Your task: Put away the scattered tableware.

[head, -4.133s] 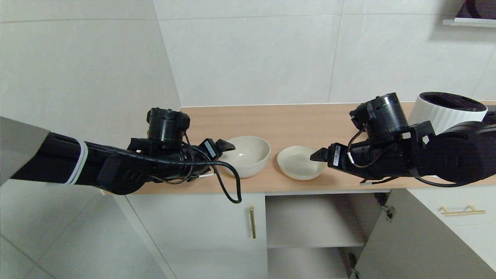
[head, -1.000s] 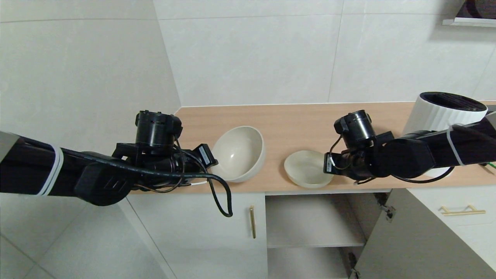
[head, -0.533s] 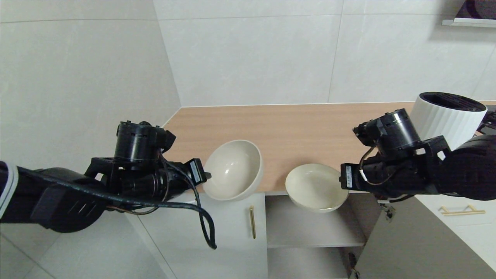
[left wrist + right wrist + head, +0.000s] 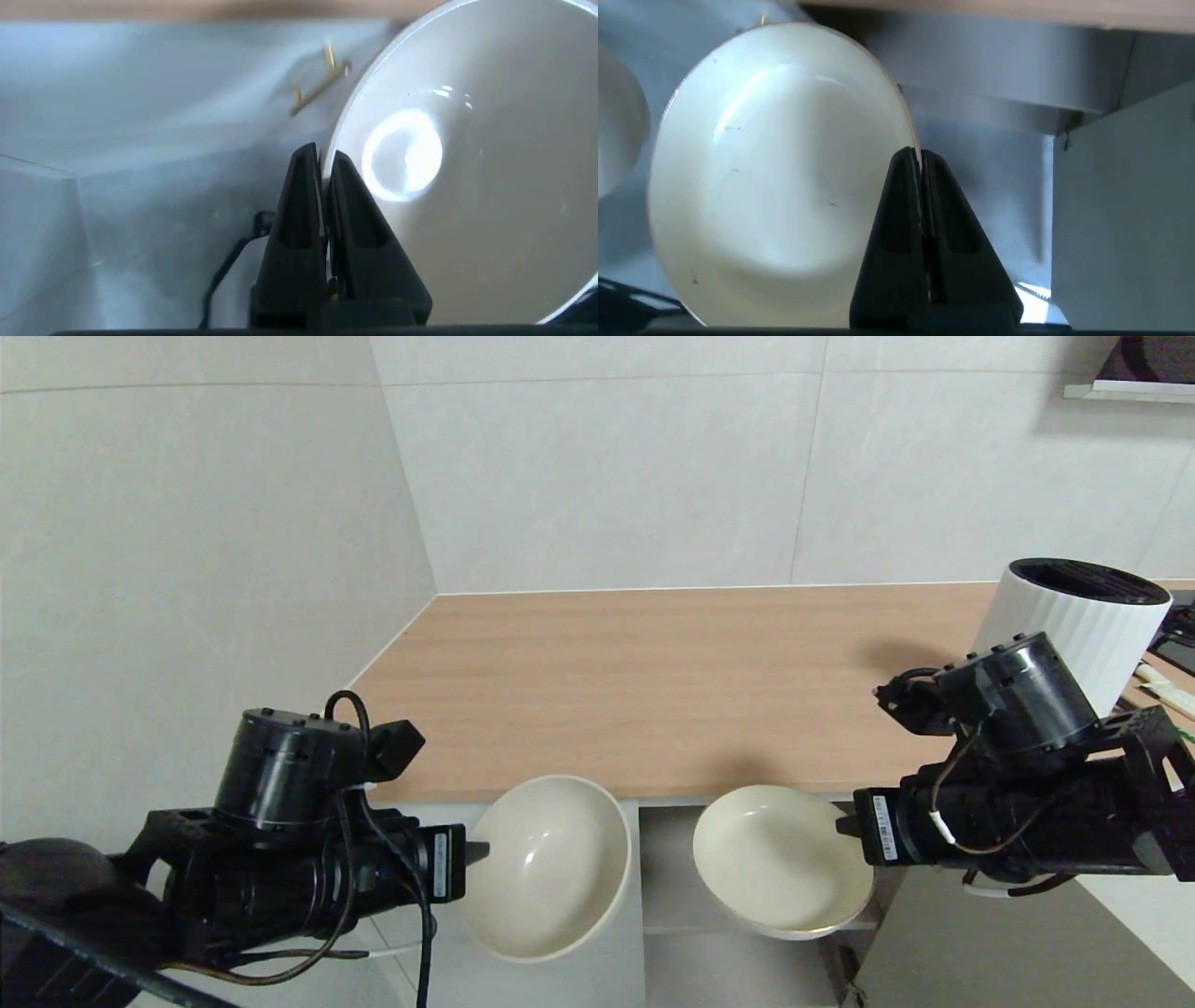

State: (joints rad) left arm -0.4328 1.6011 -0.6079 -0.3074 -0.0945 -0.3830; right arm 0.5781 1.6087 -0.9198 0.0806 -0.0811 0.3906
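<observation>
Bowl (image 4: 546, 868) and dish (image 4: 775, 859) have been carried off the counter's (image 4: 653, 681) front edge.

Pale tiled walls (image 4: 597, 467), wooden countertop (image 4: 653, 681) (white cabinets (image 4: 560, 980) beneath).

Bright even overhead light, soft shadow on the wooden counter (image 4: 653, 663) beside the white canister (image 4: 1074, 616), hard glare spot inside the left bowl (image 4: 404, 159), fainter sheen on the right bowl (image 4: 780, 859)

Left end effector (image 4: 478, 849) grips deep bowl (image 4: 546, 870); right end effector (image 4: 845, 823) grips shallow bowl (image 4: 773, 861).
</observation>
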